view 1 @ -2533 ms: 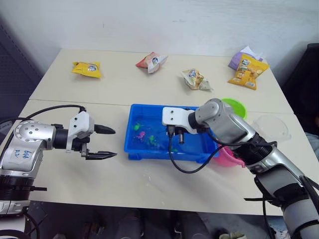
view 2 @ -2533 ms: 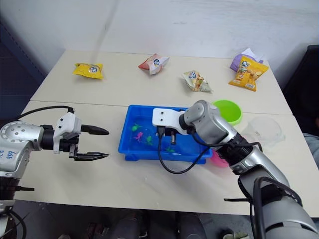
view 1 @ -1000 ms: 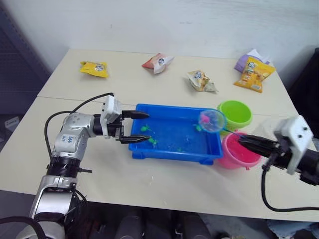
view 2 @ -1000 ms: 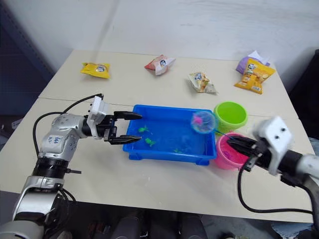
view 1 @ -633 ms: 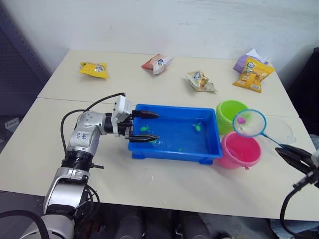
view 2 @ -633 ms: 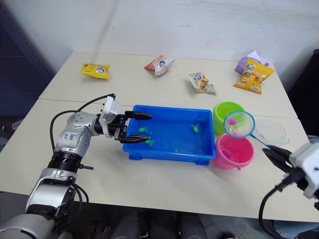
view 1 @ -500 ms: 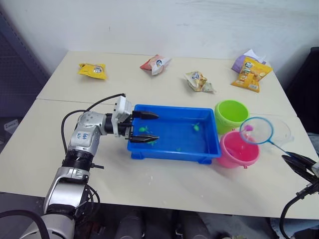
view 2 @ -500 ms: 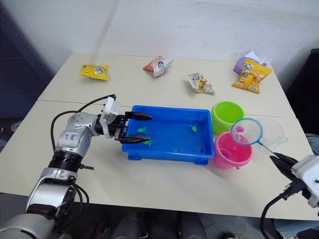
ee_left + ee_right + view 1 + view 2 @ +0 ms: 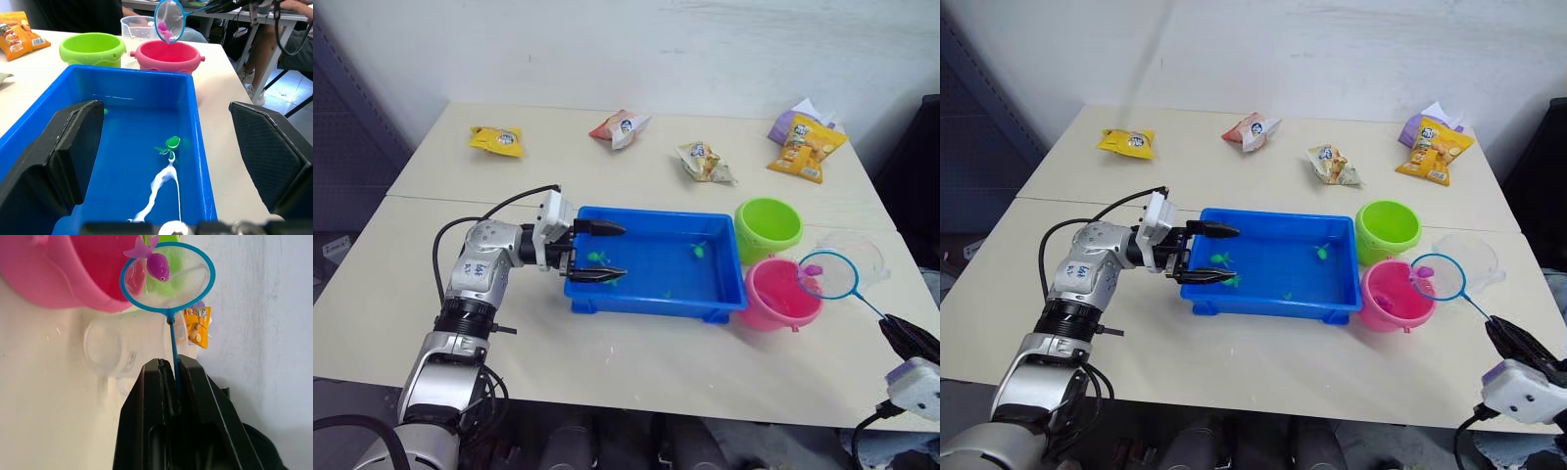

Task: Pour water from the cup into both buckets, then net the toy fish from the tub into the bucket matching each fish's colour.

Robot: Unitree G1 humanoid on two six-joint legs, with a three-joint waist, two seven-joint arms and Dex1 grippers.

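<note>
Blue tub (image 9: 724, 284) at the middle of the table (image 9: 415, 305), holding shallow water and a few small green fish (image 9: 699, 250). Just beside its right end stand the green bucket (image 9: 768, 227) and, nearer the robot, the pink bucket (image 9: 773, 305); their contents cannot be made out. The clear cup (image 9: 862, 250) sits on the table right of the buckets.

The right gripper (image 9: 171, 377) is clamped on the thin handle of the net (image 9: 828, 275), whose blue hoop hangs over the right rim of the pink bucket with one purple fish (image 9: 155, 263) in the mesh. The left gripper (image 9: 599, 252) hovers at the tub's left end, its two black fingers spread apart over the wall, holding nothing.

Surface: pale table tops pushed together, with several snack bags (image 9: 495, 139) along the far half. A white wall (image 9: 656, 49) stands behind.
</note>
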